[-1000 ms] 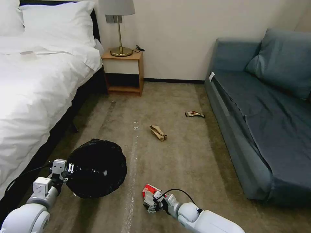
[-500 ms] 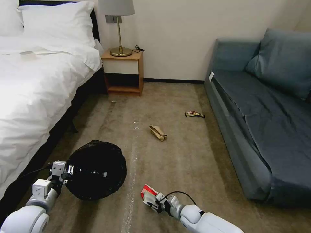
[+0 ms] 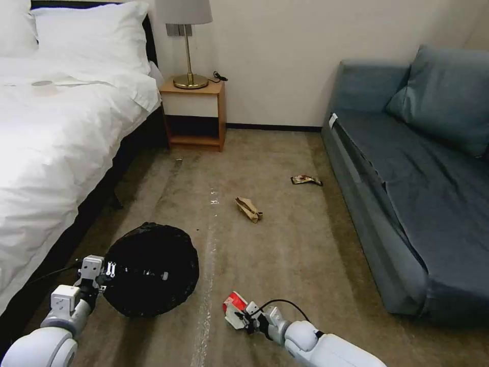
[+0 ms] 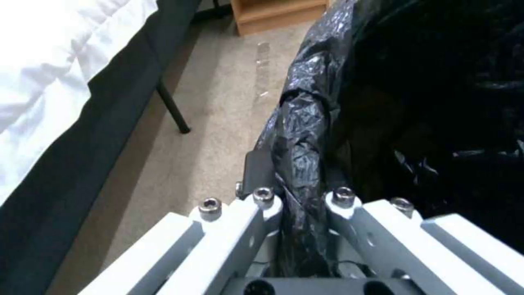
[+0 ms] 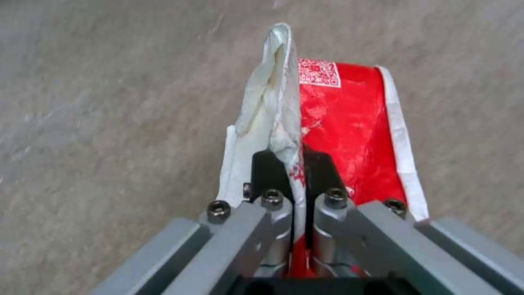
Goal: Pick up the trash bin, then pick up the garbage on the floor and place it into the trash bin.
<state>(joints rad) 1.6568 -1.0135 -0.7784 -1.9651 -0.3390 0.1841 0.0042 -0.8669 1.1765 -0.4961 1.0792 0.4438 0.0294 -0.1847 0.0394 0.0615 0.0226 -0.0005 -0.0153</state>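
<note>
Carpeted floor: right pincer [image 3: 239, 317] clamped the red-and-white packet [image 3: 232, 305] at lower centre.
Trash bin [image 3: 151, 269], rim clamped by left pincer [image 3: 109, 270], lay to the packet's left.

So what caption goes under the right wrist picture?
Right gripper shut on a crumpled red-and-white packet, above the carpet.

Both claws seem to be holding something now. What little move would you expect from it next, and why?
Probably swinging the right claw leftward until it is over the trash bin. It is already shut on the red-and-white packet, and the left claw grips the bin's bag-lined rim, its black mouth open upward just beside it.
</note>
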